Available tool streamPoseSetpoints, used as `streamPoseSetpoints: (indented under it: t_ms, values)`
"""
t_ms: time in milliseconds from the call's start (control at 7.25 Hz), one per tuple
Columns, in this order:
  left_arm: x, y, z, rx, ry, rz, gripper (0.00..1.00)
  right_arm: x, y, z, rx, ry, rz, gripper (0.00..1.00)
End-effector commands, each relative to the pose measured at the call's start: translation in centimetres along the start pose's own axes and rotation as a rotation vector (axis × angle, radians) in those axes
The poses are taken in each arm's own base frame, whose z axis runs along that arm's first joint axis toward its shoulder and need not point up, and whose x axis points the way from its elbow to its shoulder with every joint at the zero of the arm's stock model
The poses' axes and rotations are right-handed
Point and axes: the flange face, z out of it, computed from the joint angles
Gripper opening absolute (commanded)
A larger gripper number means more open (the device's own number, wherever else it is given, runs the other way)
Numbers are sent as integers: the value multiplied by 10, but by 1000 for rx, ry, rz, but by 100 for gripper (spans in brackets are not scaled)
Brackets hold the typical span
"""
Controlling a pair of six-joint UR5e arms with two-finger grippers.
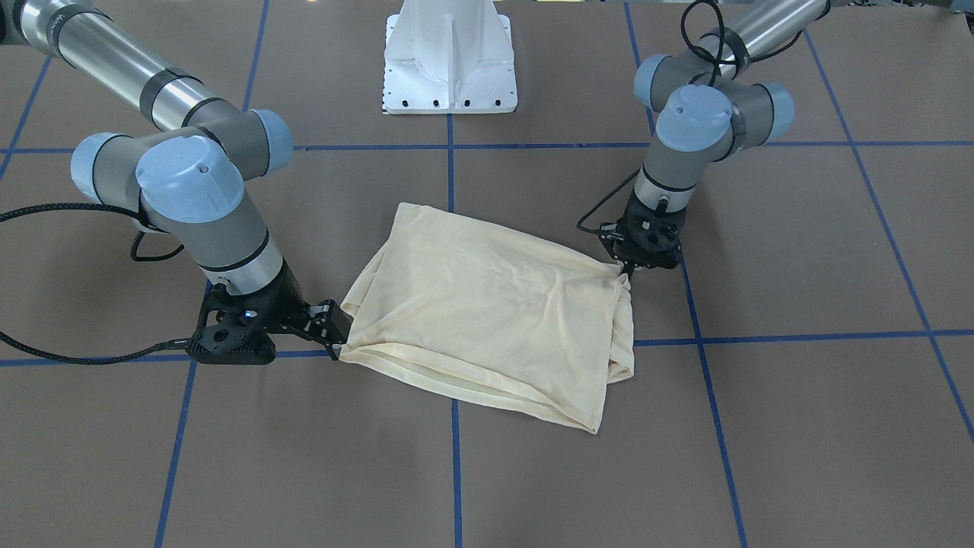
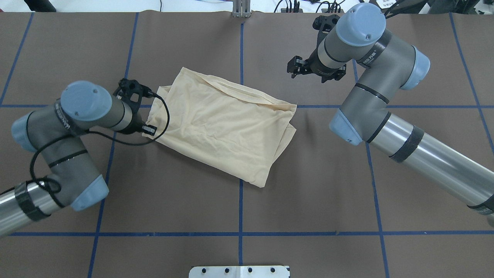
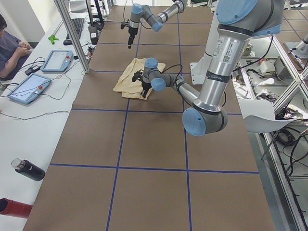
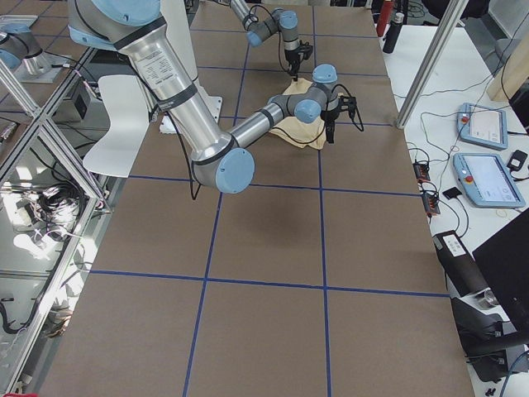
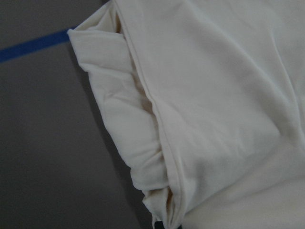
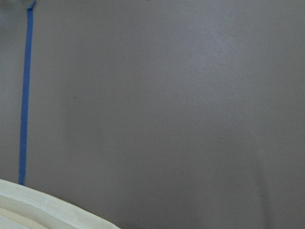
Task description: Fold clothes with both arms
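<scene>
The shirt [image 2: 224, 123] is lying near the middle of the table [image 2: 308, 185] as a layered, roughly rectangular bundle. No sleeves are sticking out and no print is showing, so by my reading at least one fold is already in place. The job is looking perhaps halfway along. The layers are sitting uneven, one short end is sagging out of line, and a further fold and some squaring up are probably waiting. The left claw [image 1: 628, 268] is pinching the corner of the short end on its own side, its fingers closed on a small gather of cloth that is puckering toward them. The right claw [image 1: 333, 330] is hovering close to the opposite end with its fingers spread, gripping nothing. Its wrist view is showing mostly bare table, with only a strip of hem at the bottom edge. The shirt's long axis is running across the table from one arm toward the other, skewed so that the right arm's end is lying nearer the base [image 1: 450, 68]. A stitched hem and open layers are running along the long side away from the base. I cannot tell which end the collar is facing.
</scene>
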Motion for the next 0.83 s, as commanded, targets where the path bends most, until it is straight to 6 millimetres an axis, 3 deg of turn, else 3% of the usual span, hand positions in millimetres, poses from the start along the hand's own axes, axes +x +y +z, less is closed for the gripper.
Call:
streamPoseSetpoints:
  t_ms: [0, 138, 276, 414, 552, 690]
  values:
    - [-44, -110, 20, 35, -110, 15, 0, -7, 2, -2, -1, -8, 5, 100]
    - [-44, -159, 29, 25, -144, 36, 0, -7, 3, -3, 0, -11, 4, 100]
    - [-31, -198, 38, 55, -163, 38, 0, -6, 3, -3, 0, -9, 5, 100]
    - [-17, -228, 44, 73, -155, 44, 0, -6, 3, -3, 0, -9, 5, 100]
    - [-23, -239, 35, 88, -151, 56, 0, -6, 3, -3, -2, -10, 5, 100]
    - [-32, -241, 26, 107, -120, 68, 98, -7, 4, -2, -4, -9, 4, 100]
